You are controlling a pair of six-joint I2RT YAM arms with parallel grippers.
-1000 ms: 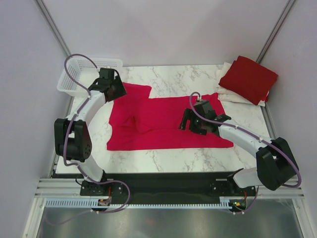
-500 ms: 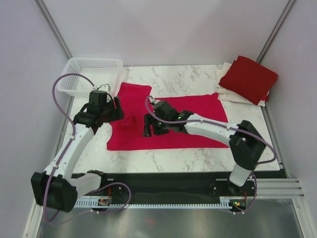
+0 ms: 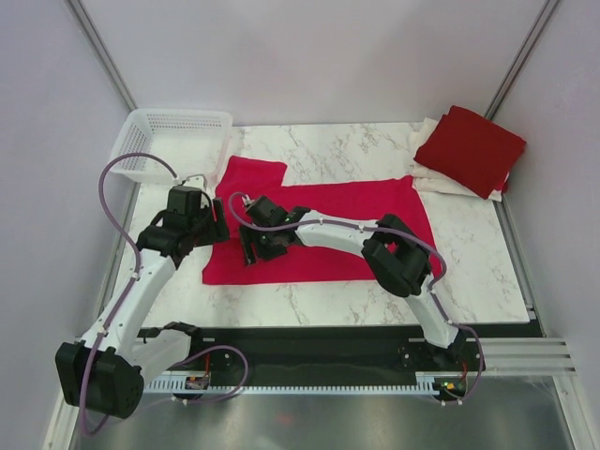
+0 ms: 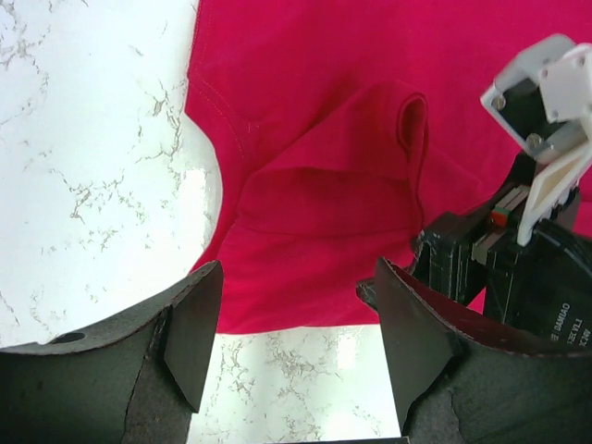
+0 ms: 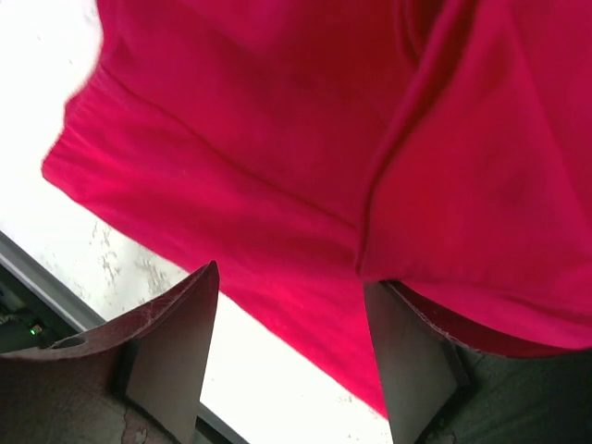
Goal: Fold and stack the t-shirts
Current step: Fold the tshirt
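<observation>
Note left gripper (image 4: 296, 277) and right gripper (image 5: 291, 277), jaws apart, crowded over the crimson t-shirt (image 3: 375, 202) spread on the table (image 3: 328, 150). Guard against finger collision, or a lopsided pinch at the rumpled fold (image 4: 333, 176).

Matt soft crimson cloth t-shirt (image 3: 375, 202), glossy marble-look table (image 3: 328, 145), white plastic mesh basket (image 3: 173, 113)

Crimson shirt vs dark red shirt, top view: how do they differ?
The crimson shirt lies spread open, rumpled at its left end; the dark red shirt is folded into a square. The crimson one rests directly on the table; the dark red one tops a pile of white shirts. Both are plain red cloth, the crimson brighter.
</observation>
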